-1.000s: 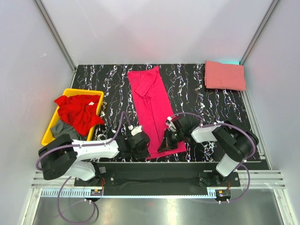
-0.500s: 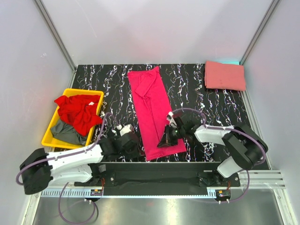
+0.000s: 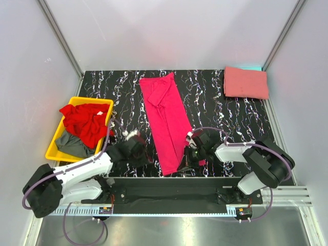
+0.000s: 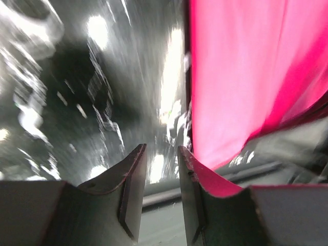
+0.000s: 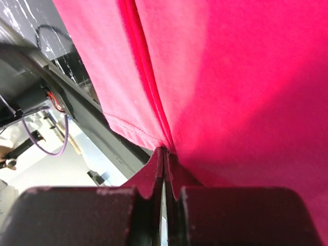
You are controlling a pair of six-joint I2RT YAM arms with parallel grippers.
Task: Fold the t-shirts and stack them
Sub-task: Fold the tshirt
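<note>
Folding magenta t-shirt (image 3: 165,118): our R gripper (image 5: 165,154) pinches its near hem, L gripper (image 4: 161,154) gapes empty beside it; next we need L gripping too.

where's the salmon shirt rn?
Top view: the folded salmon shirt lies at the table's far right corner, well apart from the magenta shirt stretched down the middle.

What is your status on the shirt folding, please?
Left gripper open, empty, beside the magenta shirt. Right gripper shut on its near hem. Salmon shirt folded far right; red shirt, grey shirt in yellow bin. Nothing blocking.
</note>
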